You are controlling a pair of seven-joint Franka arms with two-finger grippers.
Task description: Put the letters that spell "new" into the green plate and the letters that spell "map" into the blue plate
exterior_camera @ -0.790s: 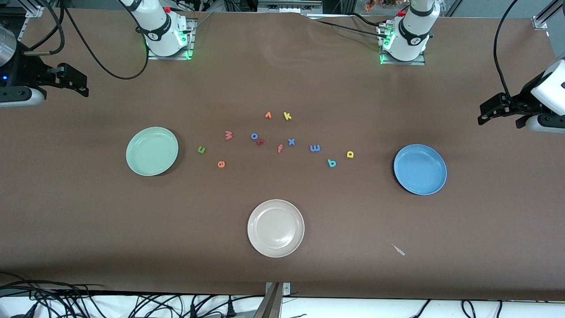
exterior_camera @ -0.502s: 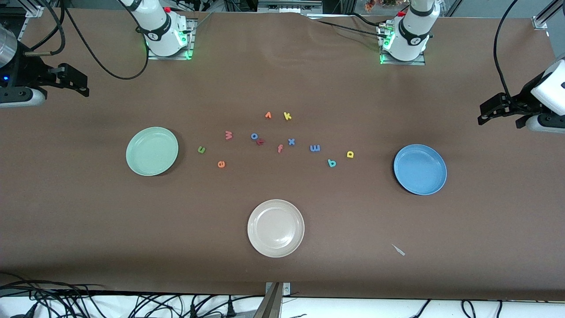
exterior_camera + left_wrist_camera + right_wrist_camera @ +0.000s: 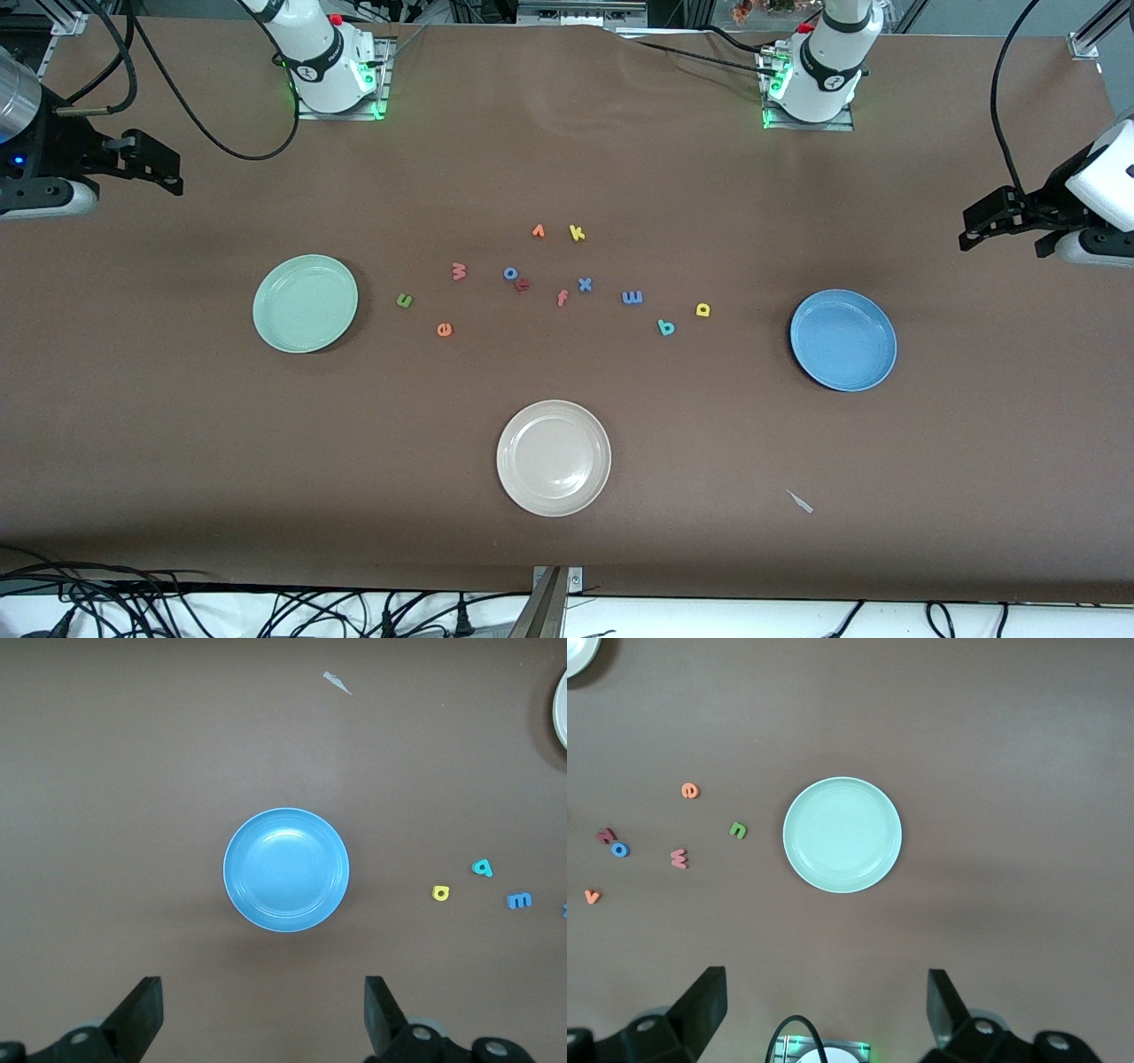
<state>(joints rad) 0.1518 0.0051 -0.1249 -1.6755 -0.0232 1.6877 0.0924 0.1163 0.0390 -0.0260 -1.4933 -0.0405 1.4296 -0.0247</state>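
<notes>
Both grippers hang spread wide and empty — left gripper [image 3: 261, 1014] above the blue plate [image 3: 842, 340], right gripper [image 3: 824, 1010] above the green plate [image 3: 305, 303] — each probably placed to serve its own plate; all letters lie on the table between the plates.

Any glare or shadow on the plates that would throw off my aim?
Front view: the green plate and blue plate are evenly lit, each with a thin soft shadow along its rim. Left wrist view: faint sheen in the blue plate's middle. Right wrist view: the green plate looks pale, rim still distinct.
</notes>
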